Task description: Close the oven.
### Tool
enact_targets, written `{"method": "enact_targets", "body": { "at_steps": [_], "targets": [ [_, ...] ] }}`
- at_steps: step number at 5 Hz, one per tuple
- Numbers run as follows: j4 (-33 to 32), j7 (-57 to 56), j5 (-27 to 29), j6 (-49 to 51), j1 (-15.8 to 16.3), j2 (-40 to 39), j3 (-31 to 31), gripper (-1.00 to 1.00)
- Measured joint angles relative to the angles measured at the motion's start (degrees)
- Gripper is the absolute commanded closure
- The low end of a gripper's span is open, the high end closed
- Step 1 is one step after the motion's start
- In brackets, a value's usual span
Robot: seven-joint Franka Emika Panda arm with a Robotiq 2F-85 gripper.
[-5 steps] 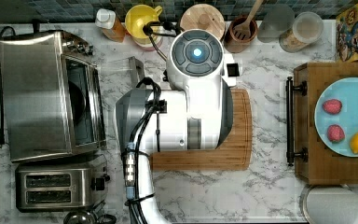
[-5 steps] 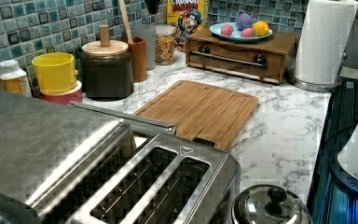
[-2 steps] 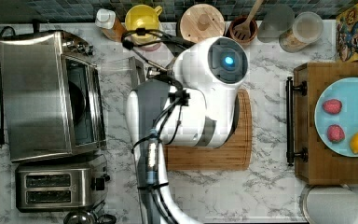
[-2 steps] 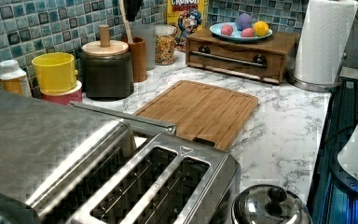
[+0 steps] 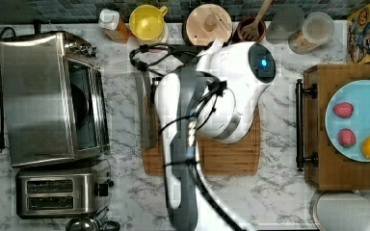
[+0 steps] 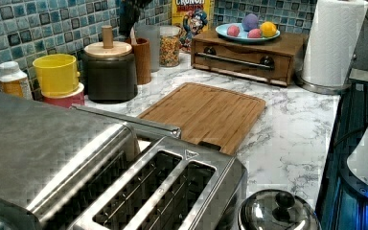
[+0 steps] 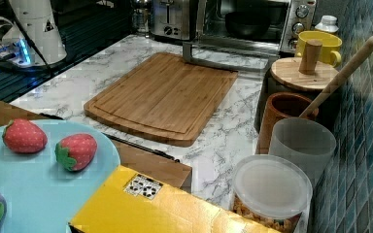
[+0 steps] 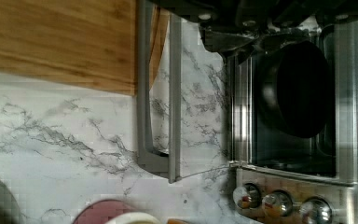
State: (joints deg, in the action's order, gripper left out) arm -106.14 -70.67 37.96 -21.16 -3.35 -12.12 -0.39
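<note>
The oven [image 5: 38,96] stands at the top view's left, brushed steel, with its glass door folded down flat onto the counter. Its long bar handle [image 5: 147,113] lies along the cutting board's edge. In the wrist view I see the dark interior holding a black pan [image 8: 303,88], the handle [image 8: 142,88] and the knobs [image 8: 275,205]. The right view shows the oven [image 7: 252,19] open at the far end. My gripper [image 8: 256,28] hangs above the counter at the oven's mouth, apart from the handle. In the top view the white arm [image 5: 221,96] covers it.
A two-slot toaster [image 5: 60,192] sits beside the oven with a lidded pot [image 6: 275,215] at its corner. The bamboo cutting board [image 7: 165,97] fills the middle. Jars, a yellow mug [image 5: 147,21] and a utensil holder line the tiled wall. A wooden drawer box [image 5: 347,125] carries a fruit plate.
The arm's white upper body has swung toward the top view's right, exposing the door handle. The oven door still lies open.
</note>
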Motion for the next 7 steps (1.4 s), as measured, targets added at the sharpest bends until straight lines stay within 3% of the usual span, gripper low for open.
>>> {"method": "enact_targets", "body": {
  "at_steps": [1,3,5,7],
  "targets": [
    [0.7,-5.5,0.1,0.9,-1.5,-7.0,0.0,1.0],
    [1.0,-12.5,5.5,0.8,-2.8,-22.2,1.0,1.0],
    [0.0,-18.0,10.1,-0.1,-4.1,-23.6,1.8,1.0],
    [5.5,-18.0,10.1,1.5,-4.4,-24.3,2.3,1.0]
  ]
}}
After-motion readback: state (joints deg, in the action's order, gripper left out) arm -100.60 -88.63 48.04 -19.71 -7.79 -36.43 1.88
